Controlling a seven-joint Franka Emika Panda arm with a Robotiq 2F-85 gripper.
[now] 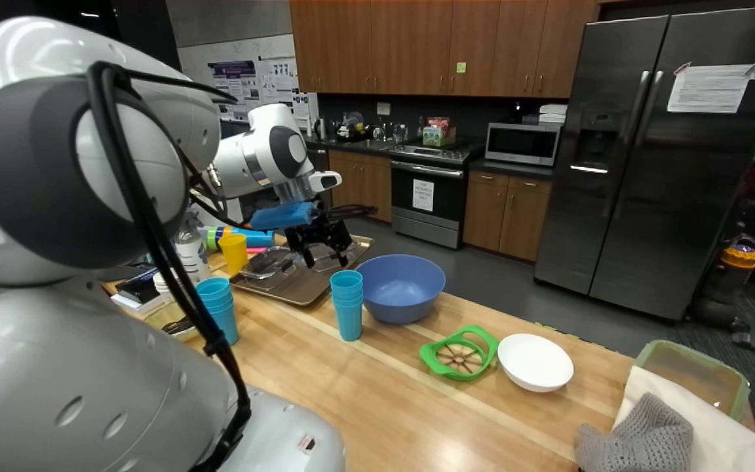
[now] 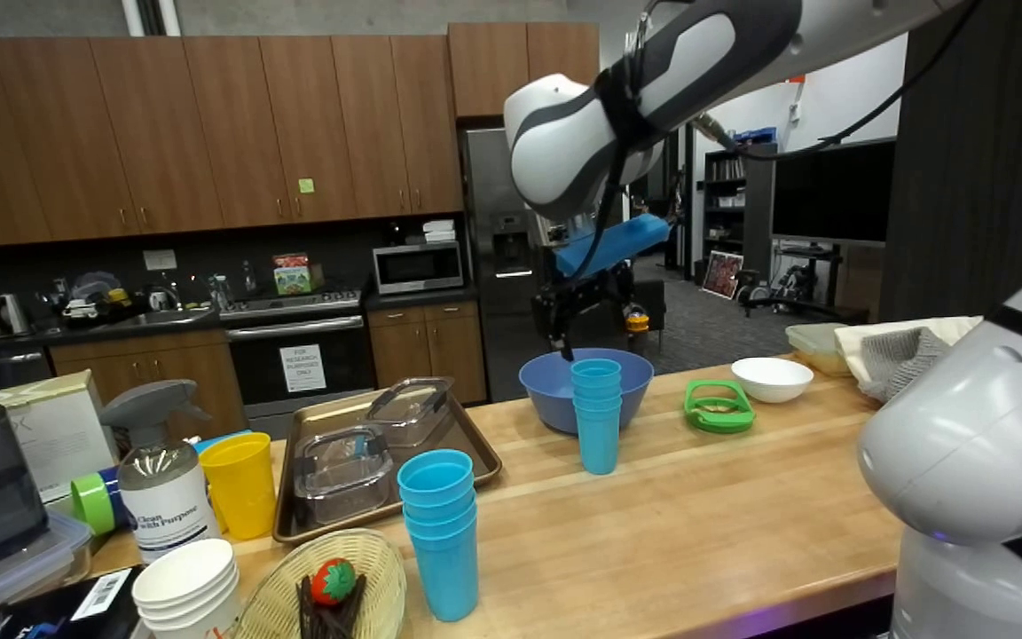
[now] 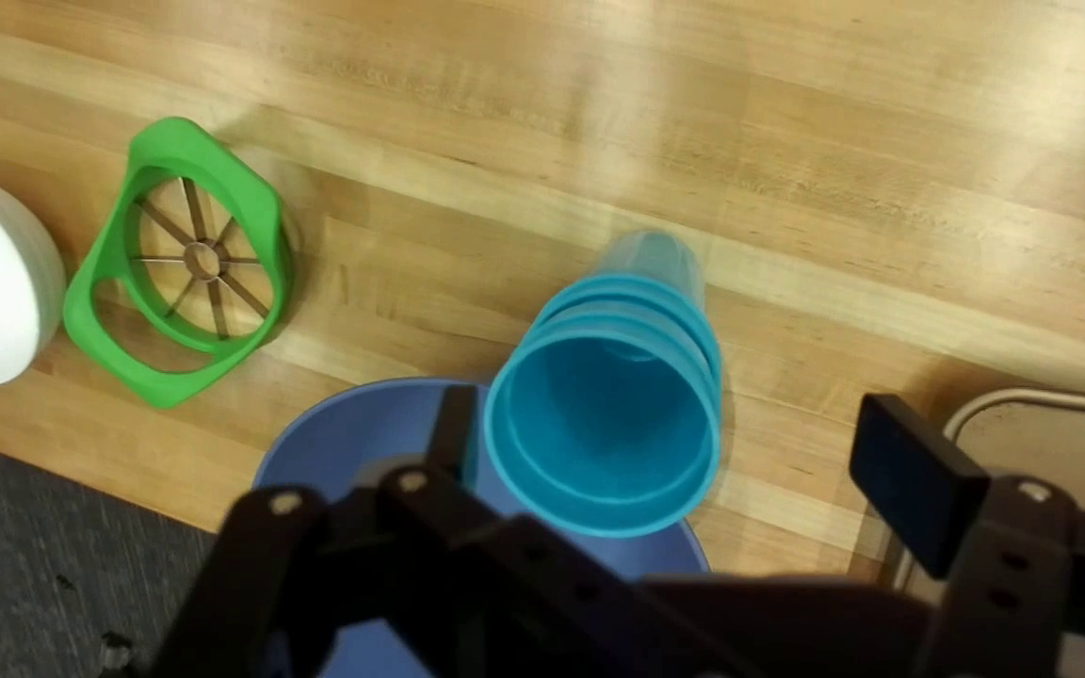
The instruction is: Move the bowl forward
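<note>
cups (image 1: 348,316) (stacked) crowding bowl (image 1: 404,288), tabletop centre (image 1: 377,383) clear

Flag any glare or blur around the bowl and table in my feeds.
Wrist view: pale glare streaks the wooden table; the hand looks dark and a bit soft-focused, hiding part of the blue bowl, whose visible rim reads fairly clearly. In an exterior view, a whitish glare patch sits on that table at the picture's bottom edge.

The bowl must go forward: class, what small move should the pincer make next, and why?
Probably shift the pincer toward the bowl, clear of the cups: in the wrist view the cups show between its open jaws and overlap the bowl, so going straight down might knock them.
</note>
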